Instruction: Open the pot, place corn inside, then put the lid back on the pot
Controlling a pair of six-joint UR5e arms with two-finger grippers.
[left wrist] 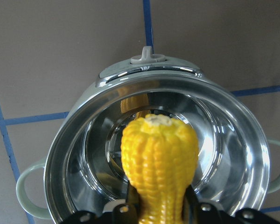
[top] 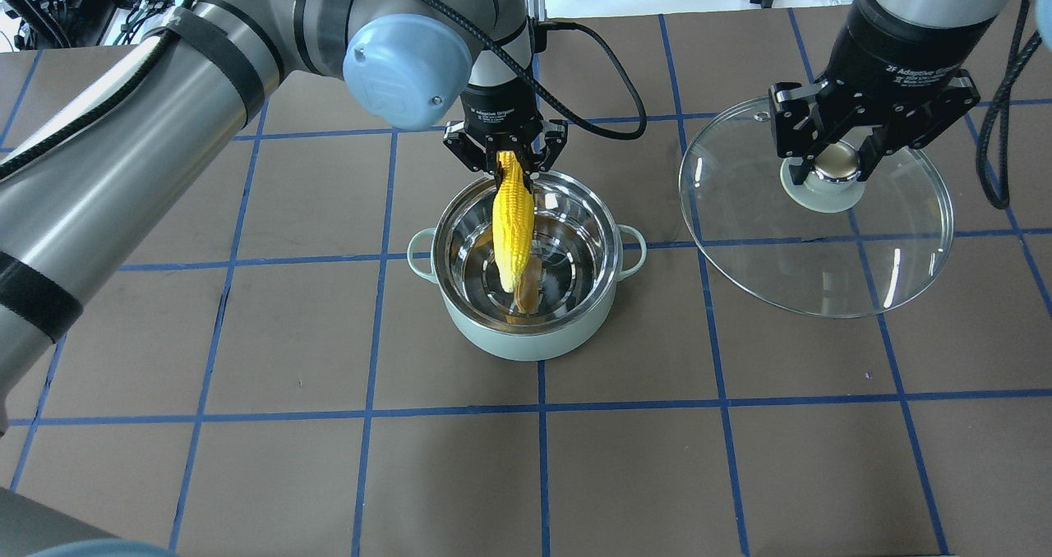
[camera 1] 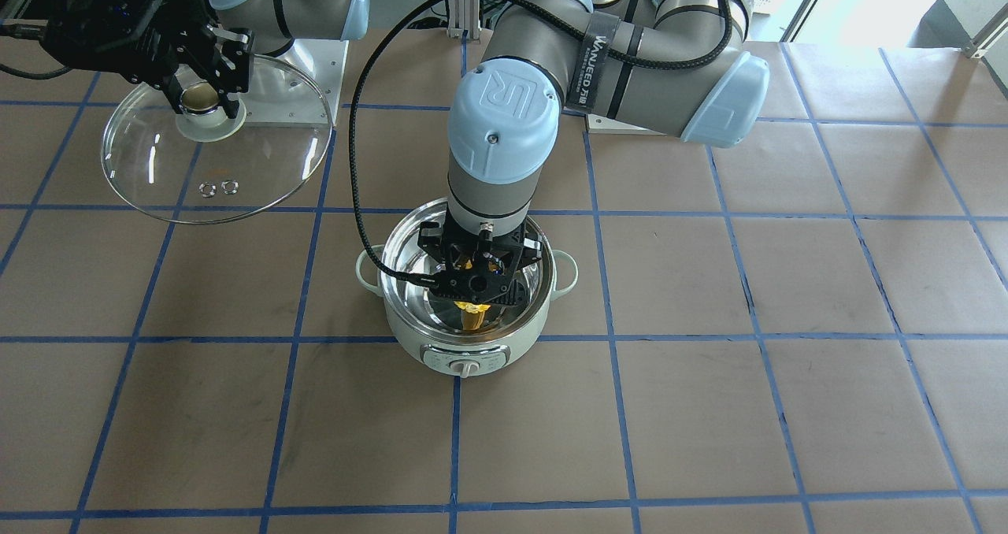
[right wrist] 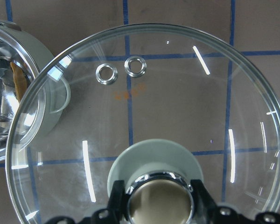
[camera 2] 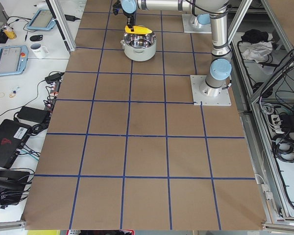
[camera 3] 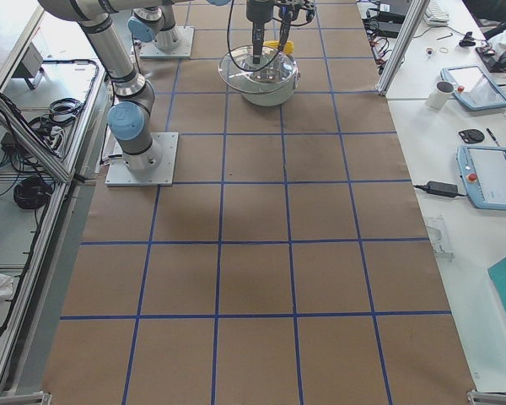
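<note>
The mint-green pot (top: 526, 339) stands open at the table's middle, steel inside showing (left wrist: 224, 154). My left gripper (top: 507, 158) is shut on the yellow corn (top: 511, 220) and holds it over the pot's mouth, tip down inside the rim; the corn also shows in the left wrist view (left wrist: 158, 158) and the front view (camera 1: 472, 307). My right gripper (top: 834, 167) is shut on the knob of the glass lid (top: 822, 269) and holds it off to the pot's right. The lid fills the right wrist view (right wrist: 177, 107), with its two vent holes (right wrist: 121, 70).
The table is brown with blue tape grid lines (top: 542, 409). The arm base plates (camera 2: 210, 90) (camera 3: 139, 160) stand at the robot's side. Tablets, a mug and cables lie on side benches (camera 3: 481, 110) beyond the table's edge.
</note>
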